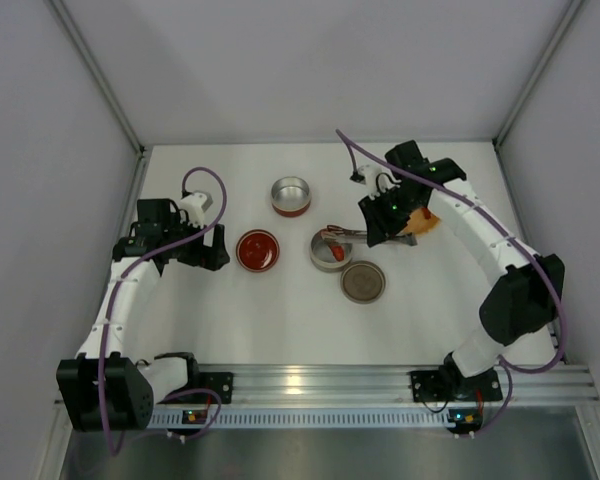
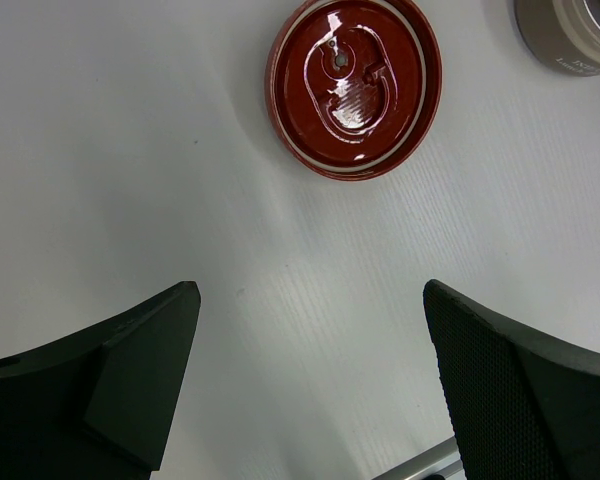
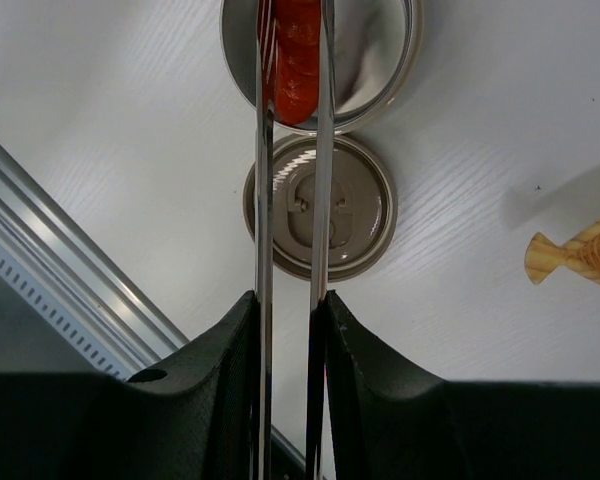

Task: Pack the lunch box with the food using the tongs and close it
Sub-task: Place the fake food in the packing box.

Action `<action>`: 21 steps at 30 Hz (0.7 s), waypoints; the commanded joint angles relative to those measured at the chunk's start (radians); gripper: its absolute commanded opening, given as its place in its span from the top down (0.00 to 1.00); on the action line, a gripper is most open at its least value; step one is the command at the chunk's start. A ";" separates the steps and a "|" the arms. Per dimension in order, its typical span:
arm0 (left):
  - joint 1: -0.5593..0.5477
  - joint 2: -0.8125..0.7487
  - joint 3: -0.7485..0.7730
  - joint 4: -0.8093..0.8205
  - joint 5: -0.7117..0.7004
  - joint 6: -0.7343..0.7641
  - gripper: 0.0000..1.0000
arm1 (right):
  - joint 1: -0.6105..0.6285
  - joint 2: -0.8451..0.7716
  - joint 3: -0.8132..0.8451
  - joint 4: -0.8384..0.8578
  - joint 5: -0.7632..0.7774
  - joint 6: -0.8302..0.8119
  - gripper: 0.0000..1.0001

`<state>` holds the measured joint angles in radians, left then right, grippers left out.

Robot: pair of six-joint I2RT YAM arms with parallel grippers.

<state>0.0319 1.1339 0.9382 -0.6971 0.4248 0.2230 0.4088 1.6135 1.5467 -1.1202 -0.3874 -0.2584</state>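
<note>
My right gripper (image 3: 288, 298) is shut on the slim metal tongs (image 3: 263, 150), whose two arms run forward to the open silver tin (image 3: 380, 85) of the lunch box. A longish red piece of food (image 3: 296, 60) sits between the tong tips, over the tin's inside. From above, the right gripper (image 1: 373, 232) is just right of the silver tin (image 1: 318, 260), with the red piece (image 1: 333, 244) in it. My left gripper (image 2: 310, 300) is open and holds nothing, a little short of the red lid (image 2: 355, 85). In the top view the left gripper (image 1: 218, 256) is left of that lid (image 1: 257, 250).
A beige lid (image 1: 363, 282) lies flat in front of the silver tin. A red-walled open tin (image 1: 291, 196) stands further back. The orange leaf-shaped dish (image 1: 427, 222) lies under the right arm. White walls enclose the table, and a metal rail (image 1: 310, 385) runs along its near edge.
</note>
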 commanded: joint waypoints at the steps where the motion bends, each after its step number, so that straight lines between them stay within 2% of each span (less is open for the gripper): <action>1: -0.001 -0.029 -0.010 0.025 0.002 0.015 0.02 | 0.018 -0.001 -0.005 0.089 -0.008 0.004 1.00; 20: 0.000 -0.020 -0.026 0.038 -0.004 0.016 0.02 | 0.018 0.078 -0.011 0.106 -0.034 0.010 1.00; 21: 0.000 -0.019 -0.026 0.039 -0.004 0.016 0.02 | 0.019 0.082 -0.011 0.105 -0.034 0.010 0.96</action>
<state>0.0319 1.1213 0.9218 -0.6964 0.4118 0.2310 0.4088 1.6939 1.5291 -1.0779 -0.3973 -0.2504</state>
